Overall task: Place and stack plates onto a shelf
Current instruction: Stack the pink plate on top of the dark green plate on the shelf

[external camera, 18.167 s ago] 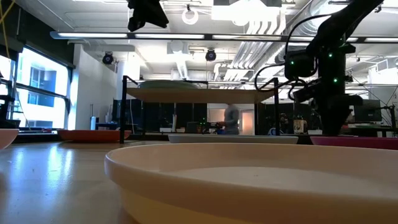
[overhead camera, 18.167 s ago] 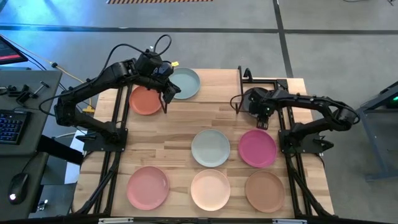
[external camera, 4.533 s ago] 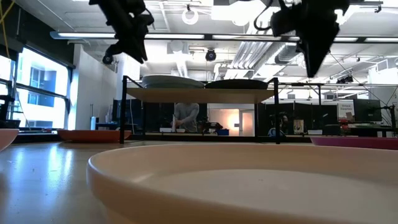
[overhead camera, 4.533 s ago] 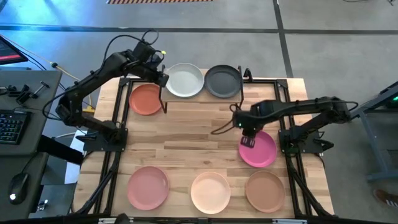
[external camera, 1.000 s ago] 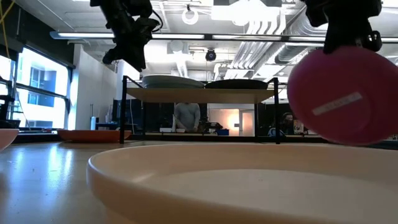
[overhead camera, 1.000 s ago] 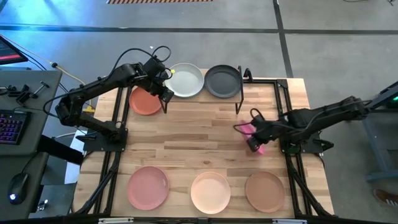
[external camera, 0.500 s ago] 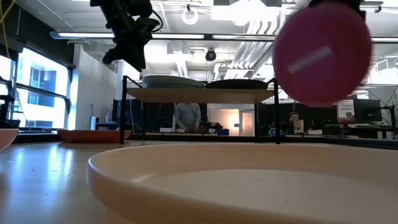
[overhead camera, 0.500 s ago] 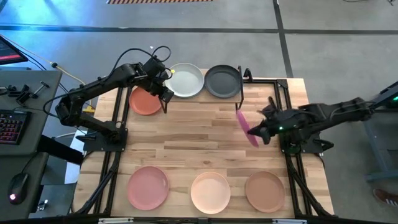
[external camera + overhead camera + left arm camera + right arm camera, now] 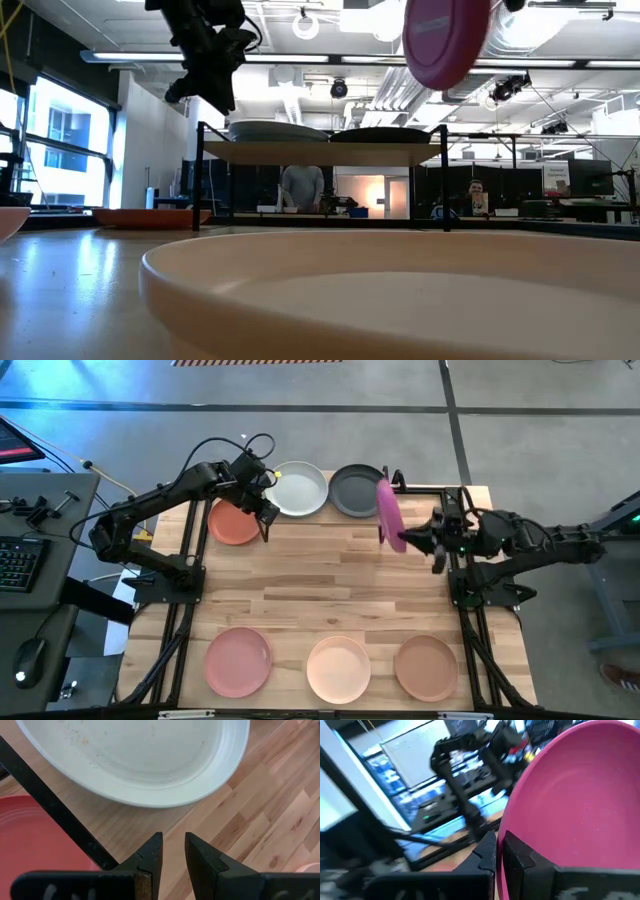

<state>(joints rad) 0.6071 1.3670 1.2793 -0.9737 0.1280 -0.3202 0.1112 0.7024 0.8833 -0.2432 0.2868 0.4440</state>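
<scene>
My right gripper is shut on the magenta plate, which stands on edge high over the shelf's right end; it also shows in the low view. The shelf carries a pale mint plate and a dark grey plate. What lies under the pale mint plate is hidden. My left gripper hovers over the shelf's left front corner, open by a narrow gap and empty. The orange plate lies on the table left of the shelf. My right gripper pinches the magenta plate's rim between its two fingers, one on the hollow face and one on the underside. The fingers come about level from the table's right. The plate stands on edge, lifted clear of table and shelf.
A pink plate, a cream plate and a tan-brown plate lie in a row along the table's near edge. The wood between them and the shelf is bare. A person stands in the room behind.
My right gripper has risen and gone toward the table's far edge and the shelf, carrying the magenta plate. The plate has stayed on edge and has gone from just above the table to above the shelf's level, turning its face away from the low camera.
</scene>
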